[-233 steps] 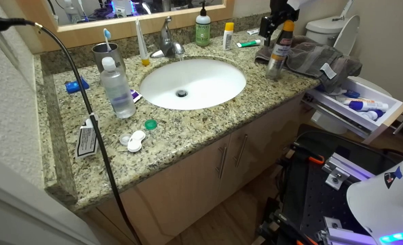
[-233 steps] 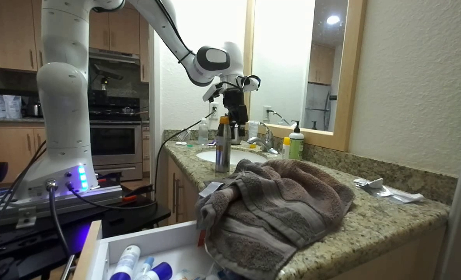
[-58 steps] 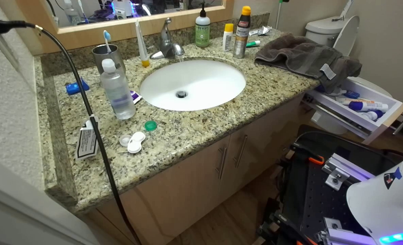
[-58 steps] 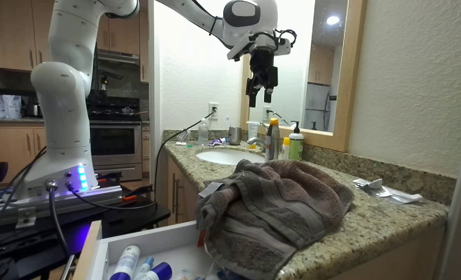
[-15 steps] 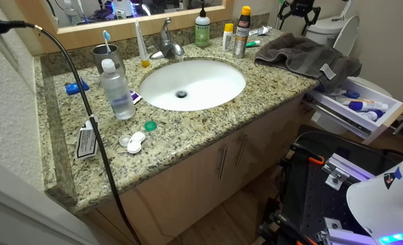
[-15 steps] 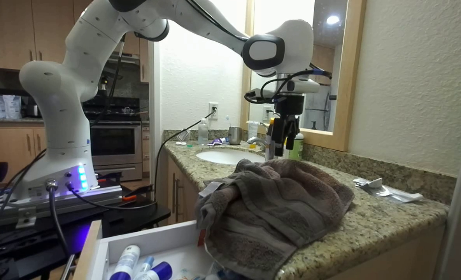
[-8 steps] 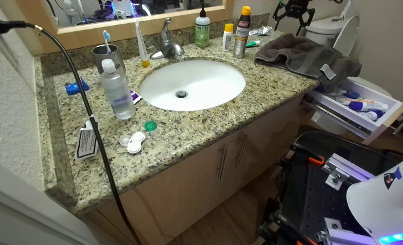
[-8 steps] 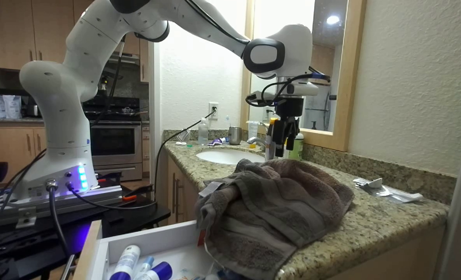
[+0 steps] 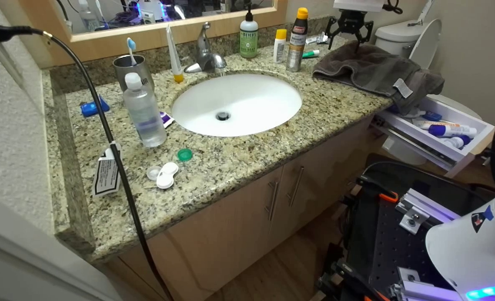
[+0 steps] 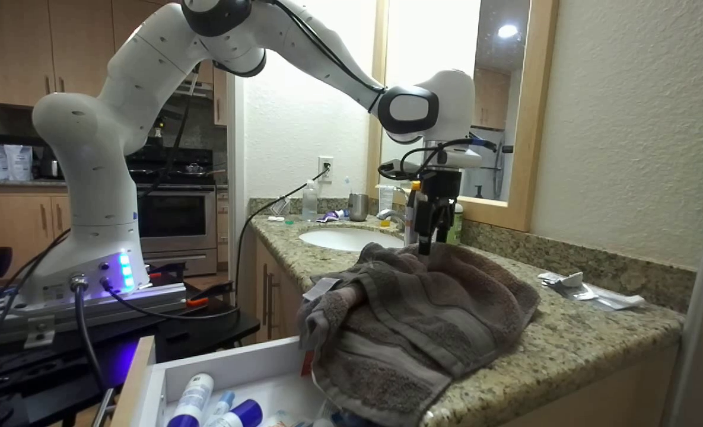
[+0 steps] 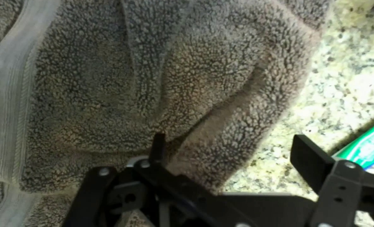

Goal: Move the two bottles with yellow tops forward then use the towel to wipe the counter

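we are seeing metal cup (image 9: pixel 121 72) holding toothbrush (image 9: pixel 131 43); drawer (image 10: pixel 238 362) standing pulled out, holding blue-capped bottles (image 10: pixel 194 394). arm (image 10: pixel 312 50) standing arched over counter (image 9: pixel 247 156); gripper (image 11: pixel 234 154) pointing down, fingers (image 11: pixel 311 159) standing wide apart, one over towel (image 10: pixel 410 320), one over counter beside green tube (image 11: pixel 366 145); whether touching, we are not making out. towel lying bunched on counter, hanging past front edge over drawer. dark bottle (image 9: pixel 296 46) and white bottle (image 9: pixel 279 49), both yellow-topped, standing upright between soap dispenser (image 9: pixel 248 37) and towel. counter stretching open between sink (image 9: pixel 239 104) and front edge.
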